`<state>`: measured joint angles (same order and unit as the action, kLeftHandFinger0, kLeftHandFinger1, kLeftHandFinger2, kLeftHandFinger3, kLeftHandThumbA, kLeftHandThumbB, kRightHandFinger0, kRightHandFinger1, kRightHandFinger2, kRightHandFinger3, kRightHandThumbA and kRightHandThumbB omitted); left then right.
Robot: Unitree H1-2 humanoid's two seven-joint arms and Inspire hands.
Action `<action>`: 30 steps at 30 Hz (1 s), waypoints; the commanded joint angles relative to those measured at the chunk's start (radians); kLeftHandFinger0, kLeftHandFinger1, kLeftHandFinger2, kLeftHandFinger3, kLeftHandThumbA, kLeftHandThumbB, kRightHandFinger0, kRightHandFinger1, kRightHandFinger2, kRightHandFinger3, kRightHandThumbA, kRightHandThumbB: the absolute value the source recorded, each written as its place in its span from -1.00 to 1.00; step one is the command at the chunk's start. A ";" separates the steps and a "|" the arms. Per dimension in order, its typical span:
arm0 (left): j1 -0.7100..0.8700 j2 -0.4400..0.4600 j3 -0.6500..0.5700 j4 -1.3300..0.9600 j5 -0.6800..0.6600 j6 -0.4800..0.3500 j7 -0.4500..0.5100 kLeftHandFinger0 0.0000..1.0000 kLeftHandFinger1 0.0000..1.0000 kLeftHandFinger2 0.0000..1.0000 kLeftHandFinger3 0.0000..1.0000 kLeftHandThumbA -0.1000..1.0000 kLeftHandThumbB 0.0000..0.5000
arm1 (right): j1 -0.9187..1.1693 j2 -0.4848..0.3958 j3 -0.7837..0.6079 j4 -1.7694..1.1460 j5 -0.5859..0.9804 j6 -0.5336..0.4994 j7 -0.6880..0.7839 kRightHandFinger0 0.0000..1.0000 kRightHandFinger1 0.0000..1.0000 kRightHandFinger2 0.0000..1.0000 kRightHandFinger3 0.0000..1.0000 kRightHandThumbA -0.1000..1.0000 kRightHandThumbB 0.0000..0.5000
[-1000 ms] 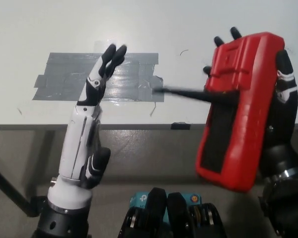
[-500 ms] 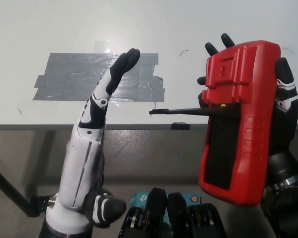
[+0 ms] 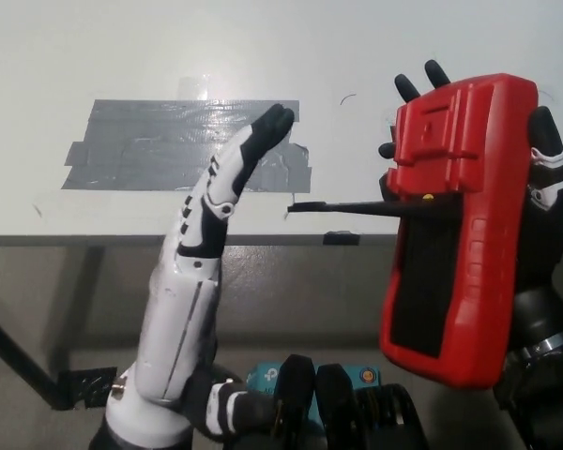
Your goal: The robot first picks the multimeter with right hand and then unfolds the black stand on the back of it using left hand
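Multimeter: red-cased, held up off the table w/ its back toward the head cam, over the table's front edge at the right. Right hand is wrapped round the case from behind; black fingertips show past the top edge and down the far side. Grip looks firm.

Black stand already swung out from the back, poking sideways toward the left hand, hinged approx mid-case. Left hand has its fingers straight and pressed together, tips near the stand's free end but apart from it. Nothing held.

Handling, judged: rigid case, prob rubbery and not slippery, moderate wt. Stand is thin, prob plastic, could flex or snap at the hinge if pushed hard. Best contact is the free tip, light push away from the case.

Labels: none readable on the back; small yellow dot near the hinge. Grey tape patch lies on the table behind the left hand.
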<state>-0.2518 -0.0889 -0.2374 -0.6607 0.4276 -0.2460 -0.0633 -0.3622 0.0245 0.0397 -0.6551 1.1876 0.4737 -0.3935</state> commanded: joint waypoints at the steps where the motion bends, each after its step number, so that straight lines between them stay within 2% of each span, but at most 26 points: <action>1: -0.010 -0.006 -0.017 0.009 0.005 -0.045 -0.001 1.00 1.00 1.00 1.00 1.00 0.06 | -0.046 0.004 -0.005 -0.056 0.047 -0.022 -0.012 -1.00 -0.18 0.82 0.85 -1.00 -0.68; 6: -0.010 0.007 -0.019 0.028 0.023 -0.073 0.004 1.00 1.00 1.00 1.00 1.00 -0.12 | -0.053 0.005 0.004 -0.050 0.053 -0.023 0.002 -1.00 -0.17 0.83 0.85 -1.00 -0.65; 10: -0.013 -0.002 -0.017 0.054 0.077 -0.106 0.020 1.00 1.00 1.00 1.00 1.00 -0.10 | -0.069 0.010 0.003 -0.047 0.051 -0.025 -0.009 -1.00 -0.15 0.92 0.92 -1.00 -0.64; 15: -0.010 -0.023 -0.022 0.069 0.108 -0.125 0.032 1.00 1.00 1.00 1.00 1.00 -0.01 | -0.097 0.010 0.000 -0.039 0.048 -0.023 -0.019 -1.00 -0.13 0.92 0.90 -1.00 -0.55; 19: -0.002 -0.016 -0.024 0.063 0.108 -0.141 0.026 1.00 1.00 1.00 1.00 1.00 0.02 | -0.105 0.011 -0.003 -0.021 0.022 -0.029 -0.004 -1.00 -0.11 0.77 0.95 -1.00 -0.59; 20: -0.001 -0.011 -0.025 0.060 0.098 -0.142 0.023 1.00 1.00 1.00 1.00 1.00 -0.01 | -0.106 0.011 -0.003 -0.017 0.021 -0.030 0.003 -1.00 -0.12 0.74 0.96 -1.00 -0.66; 22: -0.005 -0.003 -0.032 0.059 0.051 -0.147 0.018 1.00 0.87 0.97 1.00 1.00 -0.09 | -0.109 0.013 -0.006 -0.010 0.027 -0.037 0.017 -1.00 -0.10 0.70 0.97 -1.00 -0.68; 23: 0.003 -0.010 -0.035 0.062 0.025 -0.149 0.027 1.00 0.44 0.64 1.00 1.00 -0.12 | -0.110 0.013 -0.008 -0.015 0.031 -0.037 0.007 -1.00 -0.08 0.80 0.95 -1.00 -0.70; 24: 0.006 -0.014 -0.035 0.064 0.015 -0.153 0.032 1.00 0.19 0.45 1.00 1.00 -0.11 | -0.112 0.013 -0.009 -0.019 0.036 -0.035 -0.002 -1.00 -0.08 0.81 0.95 -1.00 -0.68; 25: 0.007 -0.017 -0.035 0.066 0.001 -0.159 0.039 1.00 -0.27 0.17 1.00 1.00 -0.18 | -0.114 0.013 -0.011 -0.019 0.040 -0.036 -0.005 -1.00 -0.08 0.84 0.96 -1.00 -0.70; 26: 0.006 -0.023 -0.033 0.067 0.005 -0.166 0.046 0.94 -0.56 -0.09 1.00 1.00 -0.25 | -0.116 0.013 -0.012 -0.017 0.042 -0.037 -0.005 -1.00 -0.08 0.85 0.96 -1.00 -0.70; 27: 0.007 -0.042 -0.025 0.065 0.044 -0.180 0.065 0.79 -0.85 -0.46 1.00 1.00 -0.37 | -0.122 0.014 -0.014 -0.016 0.038 -0.036 -0.009 -1.00 -0.09 0.85 0.97 -1.00 -0.70; 28: 0.010 -0.049 -0.025 0.062 0.057 -0.182 0.068 0.73 -0.99 -0.68 1.00 1.00 -0.46 | -0.124 0.016 -0.016 -0.017 0.040 -0.036 -0.014 -1.00 -0.10 0.86 0.99 -1.00 -0.69; 29: 0.012 -0.052 -0.026 0.061 0.059 -0.180 0.067 0.68 -1.00 -0.80 1.00 1.00 -0.51 | -0.126 0.017 -0.017 -0.016 0.044 -0.037 -0.016 -1.00 -0.11 0.86 1.00 -1.00 -0.69; 30: 0.016 -0.056 -0.033 0.050 0.064 -0.172 0.059 0.72 -1.00 -0.91 1.00 1.00 -0.55 | -0.130 0.019 -0.019 -0.014 0.048 -0.040 -0.017 -1.00 -0.11 0.87 1.00 -1.00 -0.69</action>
<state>-0.2417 -0.1129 -0.2596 -0.5864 0.4807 -0.3701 -0.0342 -0.4224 0.0252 0.0367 -0.6520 1.2058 0.4727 -0.4147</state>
